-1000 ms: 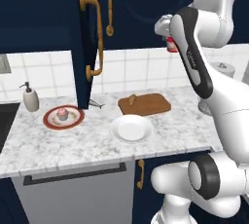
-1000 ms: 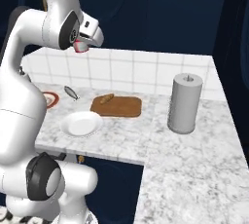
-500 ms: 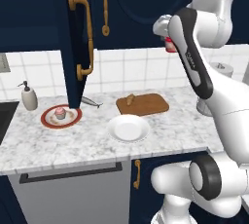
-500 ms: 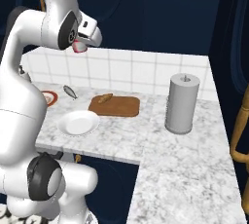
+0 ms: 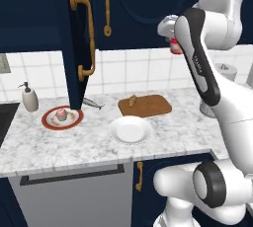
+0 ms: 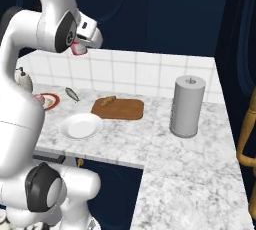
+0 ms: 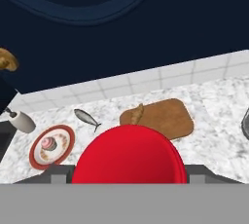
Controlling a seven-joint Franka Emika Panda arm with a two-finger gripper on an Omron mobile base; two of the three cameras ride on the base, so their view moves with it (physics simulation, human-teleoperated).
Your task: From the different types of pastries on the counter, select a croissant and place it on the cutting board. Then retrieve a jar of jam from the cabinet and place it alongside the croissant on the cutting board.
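- Our gripper (image 5: 174,43) hangs high above the counter (image 5: 99,144), level with the dark wall cupboards, and it pinches the jar of jam (image 5: 175,47) between its fingers.
- In the hand view the jar (image 7: 129,155) shows as a big red round shape at the bottom, clamped from both sides, with the counter (image 7: 214,106) far below it.
- From the right base camera we see the jar (image 6: 77,49) as a bit of red under the white hand, with the gripper (image 6: 80,45) up in front of the dark cupboard fronts.
- The croissant (image 5: 132,101) lies on the left end of the cutting board (image 5: 148,105); the rest of the board is bare wood.
- A white plate (image 5: 130,130) sits just in front of the board, towards the counter's edge.
- Further left the cupcake (image 5: 61,114) stands on a red-rimmed plate (image 5: 62,118), and a small grey fish (image 5: 91,103) lies between that plate and the board.
- The cabinet (image 5: 79,38) door stands swung out over the counter, its brass handle facing us.
- A soap bottle (image 5: 29,97) stands at the far left by the tiles.
- A tall roll of paper towels stands on the counter to the right of the board, well apart from it.
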